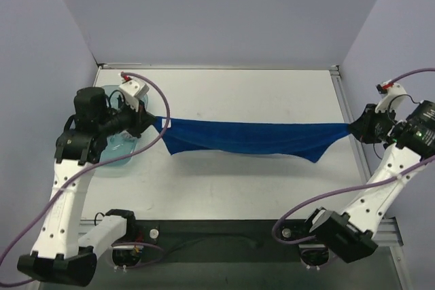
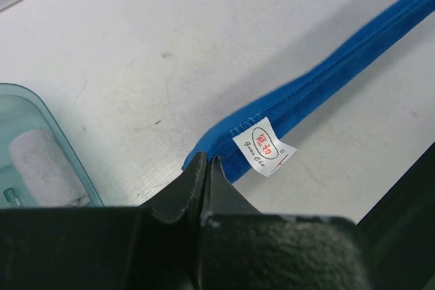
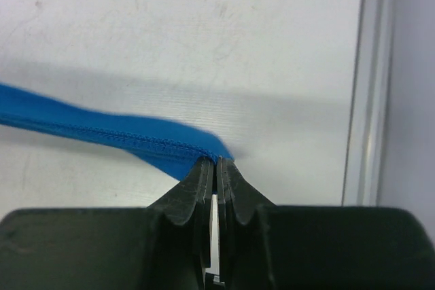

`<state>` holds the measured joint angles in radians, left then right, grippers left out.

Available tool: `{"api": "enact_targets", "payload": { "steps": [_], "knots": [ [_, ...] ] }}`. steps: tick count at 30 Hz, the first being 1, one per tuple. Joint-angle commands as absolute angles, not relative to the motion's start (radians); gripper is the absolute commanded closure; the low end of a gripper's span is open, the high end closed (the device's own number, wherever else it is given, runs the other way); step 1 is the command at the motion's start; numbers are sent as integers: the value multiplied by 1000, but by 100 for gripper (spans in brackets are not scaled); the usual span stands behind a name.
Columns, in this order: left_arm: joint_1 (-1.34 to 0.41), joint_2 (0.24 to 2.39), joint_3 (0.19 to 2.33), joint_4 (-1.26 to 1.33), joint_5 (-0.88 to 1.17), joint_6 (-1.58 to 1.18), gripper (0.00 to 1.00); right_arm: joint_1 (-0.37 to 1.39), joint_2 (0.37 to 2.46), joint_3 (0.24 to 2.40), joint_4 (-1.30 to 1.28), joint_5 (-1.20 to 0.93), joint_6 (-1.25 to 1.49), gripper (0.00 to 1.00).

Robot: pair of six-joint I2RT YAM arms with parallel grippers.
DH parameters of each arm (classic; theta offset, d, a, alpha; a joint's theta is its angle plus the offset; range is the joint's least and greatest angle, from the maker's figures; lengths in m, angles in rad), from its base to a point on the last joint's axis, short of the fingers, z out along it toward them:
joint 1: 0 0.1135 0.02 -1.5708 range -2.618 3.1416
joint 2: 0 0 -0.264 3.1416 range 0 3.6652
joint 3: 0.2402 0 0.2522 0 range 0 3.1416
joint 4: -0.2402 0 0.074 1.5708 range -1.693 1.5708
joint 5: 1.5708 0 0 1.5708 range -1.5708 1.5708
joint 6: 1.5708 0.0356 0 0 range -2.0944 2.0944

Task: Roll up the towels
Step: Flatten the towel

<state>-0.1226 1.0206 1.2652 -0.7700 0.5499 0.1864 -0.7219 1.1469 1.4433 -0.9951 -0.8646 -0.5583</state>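
The bright royal-blue rectangular terry towel (image 1: 251, 137) is not rolled yet. It is stretched out long between the two arms, across the middle of the white counter (image 1: 238, 93), and it sags a little at its lower edge. From its shadow I judge that it hangs above the counter; whether the lowest part touches the surface, I cannot tell.

The left gripper (image 2: 206, 161) has its jaws pressed together on one corner of the towel, just beside the small white tag (image 2: 265, 146). The right gripper (image 3: 216, 162) has its jaws pinched in the same way on the opposite corner, near the right rim of the counter.

At the left side stands a translucent teal plastic container (image 1: 112, 161). Inside it lies a white rolled cloth (image 2: 41, 168), so it seems one small towel is already finished and put away.

For the blue towel almost everything is left to do: to lay it flat on the counter, to roll it from one end, and probably to place the roll with the other.
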Motion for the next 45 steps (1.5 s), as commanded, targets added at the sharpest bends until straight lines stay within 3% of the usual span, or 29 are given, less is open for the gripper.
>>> {"api": "enact_targets", "payload": {
  "steps": [1,5,9,16,20,33,45],
  "knots": [
    [-114,876,1241,-793,528,153,100,-813,1046,1434,-1017,-956,-650,100],
    [-114,841,1212,-818,460,109,100,-845,1064,1440,-1016,-976,-660,100],
    [-118,906,1166,-796,451,95,100,-729,1158,1422,-1000,-925,-655,100],
    [-150,1159,1112,-677,384,38,100,-522,1294,1240,-701,-737,-485,100],
    [-195,1296,1086,-521,313,28,100,-459,1480,1233,-576,-675,-428,100],
    [-230,1865,1328,-347,258,67,100,-376,2023,1558,-514,-546,-338,100],
    [-222,2086,1531,-345,232,91,100,-301,2261,1835,-535,-391,-310,100]
  ]
}}
